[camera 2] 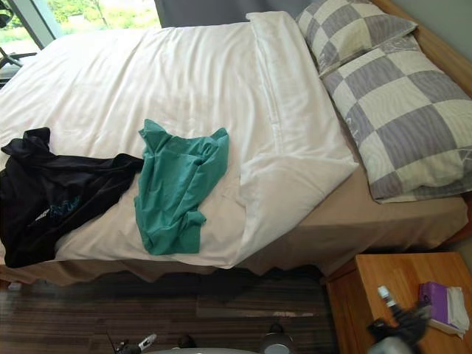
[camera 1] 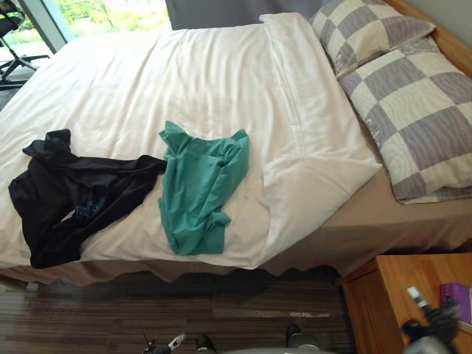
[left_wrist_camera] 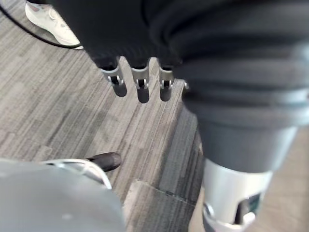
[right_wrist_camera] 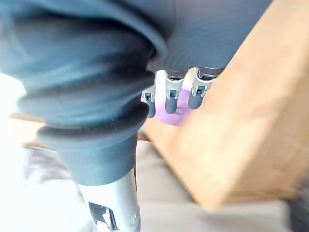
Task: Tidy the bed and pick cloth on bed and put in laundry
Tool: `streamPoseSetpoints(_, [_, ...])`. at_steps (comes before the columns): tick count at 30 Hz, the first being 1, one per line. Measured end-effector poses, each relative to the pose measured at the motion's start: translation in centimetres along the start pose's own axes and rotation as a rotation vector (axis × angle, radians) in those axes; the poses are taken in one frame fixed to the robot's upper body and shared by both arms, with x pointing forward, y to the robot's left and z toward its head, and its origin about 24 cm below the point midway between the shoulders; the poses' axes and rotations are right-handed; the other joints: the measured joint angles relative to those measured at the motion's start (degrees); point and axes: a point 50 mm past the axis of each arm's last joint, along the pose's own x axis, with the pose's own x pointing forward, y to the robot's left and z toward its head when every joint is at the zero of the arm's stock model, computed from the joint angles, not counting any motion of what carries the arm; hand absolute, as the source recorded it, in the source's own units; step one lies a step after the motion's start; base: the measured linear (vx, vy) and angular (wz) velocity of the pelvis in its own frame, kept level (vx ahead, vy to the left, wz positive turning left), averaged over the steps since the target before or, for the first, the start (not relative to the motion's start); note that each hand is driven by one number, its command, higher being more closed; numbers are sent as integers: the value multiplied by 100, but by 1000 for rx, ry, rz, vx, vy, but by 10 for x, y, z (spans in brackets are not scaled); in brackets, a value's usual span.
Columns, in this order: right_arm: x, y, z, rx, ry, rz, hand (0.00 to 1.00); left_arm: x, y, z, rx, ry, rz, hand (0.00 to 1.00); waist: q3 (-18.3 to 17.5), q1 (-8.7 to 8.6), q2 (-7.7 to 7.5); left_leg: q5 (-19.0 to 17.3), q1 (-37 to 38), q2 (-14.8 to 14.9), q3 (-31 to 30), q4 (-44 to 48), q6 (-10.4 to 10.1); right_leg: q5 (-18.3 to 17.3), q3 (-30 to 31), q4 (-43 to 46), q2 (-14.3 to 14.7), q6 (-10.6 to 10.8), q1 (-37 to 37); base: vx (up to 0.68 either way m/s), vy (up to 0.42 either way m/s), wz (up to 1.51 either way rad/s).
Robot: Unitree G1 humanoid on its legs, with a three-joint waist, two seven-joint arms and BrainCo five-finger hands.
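Lower left of frame, on white duvet (camera 1: 221, 74): green cloth (camera 1: 199, 188) beside black cloth (camera 1: 74, 195); left hand (left_wrist_camera: 141, 83), right hand (right_wrist_camera: 170, 94) slack-fingered, empty.

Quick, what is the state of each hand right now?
Left hand: open, fingers relaxed above the floor, holding nothing.
Right hand: open, over the wooden nightstand, holding nothing.
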Motion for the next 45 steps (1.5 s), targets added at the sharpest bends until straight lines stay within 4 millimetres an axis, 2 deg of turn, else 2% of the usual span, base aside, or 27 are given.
streamPoseSetpoints(1, [9,-1,28,-47,-118,-11,0,-1,1,-3,23,5,-5,0,-17,1,-1,7,-6,-2,-29,-2,-2,13,-8,-1,12,-7,0,-54,-2,1])
streamPoseSetpoints(4, [22,15,82,-117,-338,10,0,-1,2,-3,97,-3,-39,0,-40,-9,6,75,-60,-1,-109,-6,9,48,-131,-25,23,-24,1,-46,-7,10])
streamPoseSetpoints(6, [23,31,102,-156,-424,49,0,-1,-1,-1,127,-12,-60,0,-78,-37,-23,107,-209,0,-258,-10,30,107,-194,-113,50,-14,-10,-44,-15,26])
streamPoseSetpoints(7, [23,35,106,-160,-439,58,0,-1,-1,-1,133,-15,-64,0,-90,-40,-10,112,-232,-1,-284,-10,35,117,-215,-132,56,-13,-10,-37,-15,32])
streamPoseSetpoints(9, [18,80,131,-216,-556,188,0,0,-2,2,169,-26,-84,0,-96,-21,5,195,-386,-8,-419,-12,71,195,-361,-218,41,-25,-19,-26,1,32])
streamPoseSetpoints(10, [16,89,135,-229,-579,216,0,0,-3,3,182,-29,-89,0,-116,-6,47,203,-415,-15,-460,-11,76,209,-413,-245,37,-24,-18,-6,6,35])
streamPoseSetpoints(11, [11,106,142,-241,-618,266,0,1,-4,5,200,-38,-95,0,-82,8,-10,254,-477,-12,-549,-12,87,251,-493,-293,35,-23,-27,-6,5,34])
streamPoseSetpoints(12, [5,124,152,-259,-668,312,0,1,-3,9,215,-49,-95,0,-91,21,44,295,-572,-14,-641,-11,108,267,-563,-292,32,-30,-75,-3,3,35])
streamPoseSetpoints(15, [-10,159,175,-289,-788,405,0,3,-7,19,235,-83,-105,0,7,76,36,384,-807,-13,-755,-10,138,330,-669,-291,31,-59,-224,-37,13,24])
streamPoseSetpoints(17, [-24,181,201,-302,-898,456,0,5,-13,32,244,-121,-118,0,193,197,74,479,-993,-27,-880,-10,186,383,-774,-283,22,-73,-333,-75,28,25])
streamPoseSetpoints(20, [-32,203,220,-285,-947,493,0,5,-14,39,266,-157,-126,0,419,205,163,586,-1234,-61,-1054,-10,250,433,-926,-260,-9,-75,-463,-60,34,31])
streamPoseSetpoints(23, [-32,214,232,-315,-968,502,0,5,-14,41,266,-163,-124,0,578,273,287,662,-1500,-113,-1156,-11,317,446,-950,-137,-66,-71,-736,-64,62,14])
streamPoseSetpoints(24, [-29,216,238,-318,-963,493,0,6,-13,45,269,-174,-121,0,737,325,350,671,-1558,-129,-1168,-11,325,454,-949,-72,-92,-64,-820,-47,60,9])
streamPoseSetpoints(28, [-21,225,235,-411,-941,512,0,6,-13,52,271,-211,-127,0,984,361,500,729,-1778,-177,-1310,-11,367,499,-1010,-42,-125,-59,-994,-38,44,11])
streamPoseSetpoints(29, [-21,229,233,-453,-944,534,0,6,-14,56,287,-227,-134,0,1087,357,545,778,-1872,-190,-1339,-11,421,499,-1035,18,-143,-59,-1089,-33,41,13])
streamPoseSetpoints(31, [-20,238,236,-540,-952,576,0,5,-16,68,290,-280,-141,0,1313,355,599,857,-2022,-213,-1379,-10,401,499,-1051,144,-183,-59,-1275,-40,29,12])
streamPoseSetpoints(32, [-14,239,243,-585,-953,569,100,5,-17,77,304,-313,-147,0,1460,358,659,865,-2112,-223,-1426,-10,406,499,-1085,217,-202,-58,-1372,-57,23,18])
streamPoseSetpoints(34, [-4,236,263,-660,-966,526,100,2,-18,92,330,-380,-159,0,1643,374,794,948,-2292,-250,-1484,-10,455,498,-1115,334,-243,-58,-1562,-70,25,17])
streamPoseSetpoints(36, [6,224,285,-743,-998,464,100,0,-19,103,364,-434,-174,0,1723,439,940,958,-2436,-293,-1521,-10,457,497,-1133,423,-298,-52,-1722,-61,27,10])
streamPoseSetpoints(38, [10,217,292,-774,-1012,440,100,-1,-20,107,374,-452,-191,0,1751,477,1000,949,-2460,-309,-1540,-10,446,497,-1135,428,-319,-49,-1737,-16,12,7])
streamPoseSetpoints(41, [14,211,293,-848,-1022,418,100,-3,-20,115,388,-486,-207,0,1756,494,1010,948,-2476,-313,-1571,-10,446,491,-1141,428,-332,-40,-1740,-3,0,4])
streamPoseSetpoints(45, [17,196,276,-819,-1017,414,100,-5,-29,116,384,-493,-234,0,1743,488,982,946,-2439,-313,-1626,-9,447,437,-1164,433,-332,33,-1655,25,-26,9])
